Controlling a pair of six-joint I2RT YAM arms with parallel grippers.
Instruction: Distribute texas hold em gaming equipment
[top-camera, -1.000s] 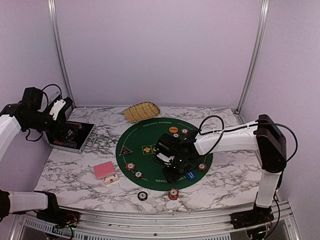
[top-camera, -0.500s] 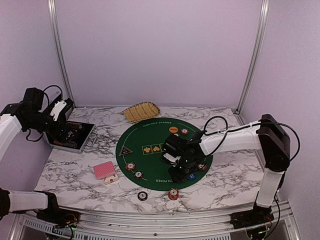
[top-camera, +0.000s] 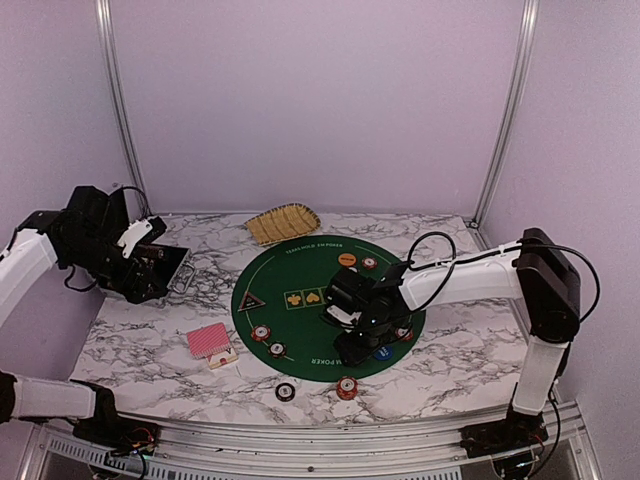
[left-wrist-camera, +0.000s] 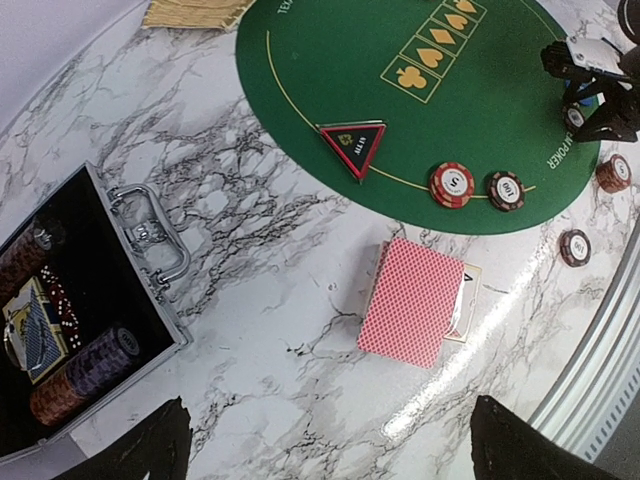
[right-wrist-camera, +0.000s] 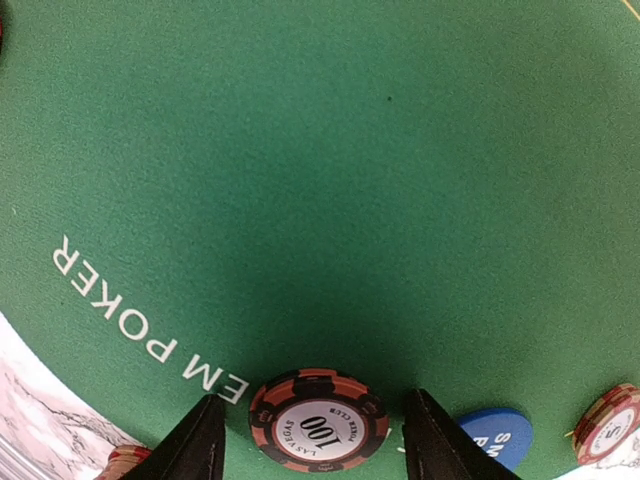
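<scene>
My right gripper (right-wrist-camera: 318, 445) is open and low over the green mat (right-wrist-camera: 300, 150). A dark and red "100" poker chip (right-wrist-camera: 318, 420) lies flat on the mat between its fingers (right-wrist-camera: 195, 445). The blue button (right-wrist-camera: 495, 436) lies just to the right. In the top view the right gripper (top-camera: 352, 350) is at the mat's near edge. My left gripper (left-wrist-camera: 325, 455) is open and empty, high above the marble. The red-backed card deck (left-wrist-camera: 415, 300) and the black triangular button (left-wrist-camera: 353, 146) lie below and ahead of it. The orange button (top-camera: 346, 259) sits at the mat's far side.
The open black case (left-wrist-camera: 70, 330) holds stacked chips at the table's left. The yellow basket (top-camera: 283, 222) is at the back. Two chips (left-wrist-camera: 452, 184) lie on the mat's near left edge. Two more chips (top-camera: 346, 386) lie on the marble in front of the mat.
My left gripper has moved down a little near the case. My right gripper moved right a second ago and has since held still over the "100" chip.
</scene>
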